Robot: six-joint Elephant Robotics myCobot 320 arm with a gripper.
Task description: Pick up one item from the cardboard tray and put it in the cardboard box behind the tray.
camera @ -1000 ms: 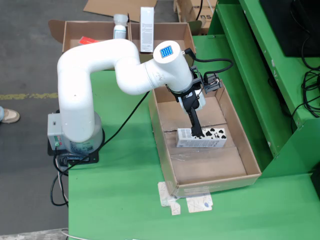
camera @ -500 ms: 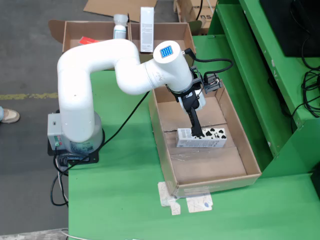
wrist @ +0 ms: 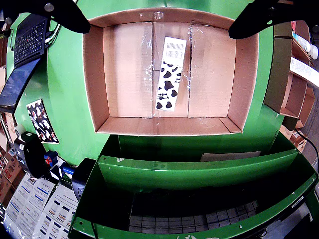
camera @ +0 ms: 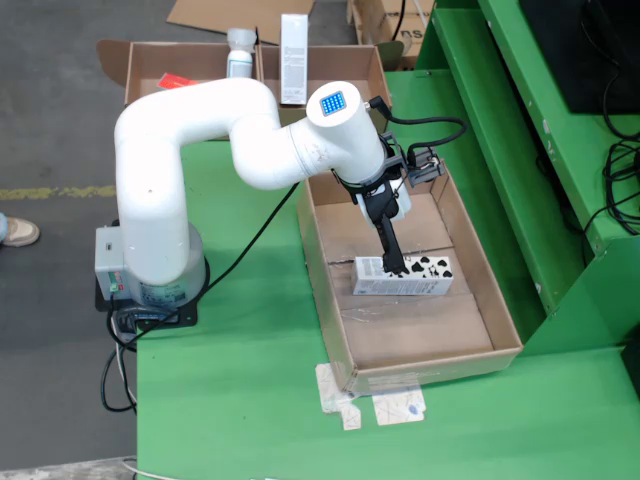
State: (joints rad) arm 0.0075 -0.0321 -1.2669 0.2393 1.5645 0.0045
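Inside cardboard tray [camera: 505, 330]: one cow-print carton [camera: 403, 275], flat, not yet lifted; gripper [camera: 393, 268] poised above, fingers spread; cardboard box [camera: 372, 66] delivery outstanding.

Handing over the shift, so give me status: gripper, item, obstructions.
Gripper open, fingers spread wide, poised over the tray. Cow-print carton lying flat mid-tray, not grasped. Nothing else in the tray; path down clear.

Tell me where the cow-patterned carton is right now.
In the fixed view, the cow-patterned carton lies flat across the middle of the cardboard tray, directly under the pincer. In the gripper view it lies at the tray's centre.
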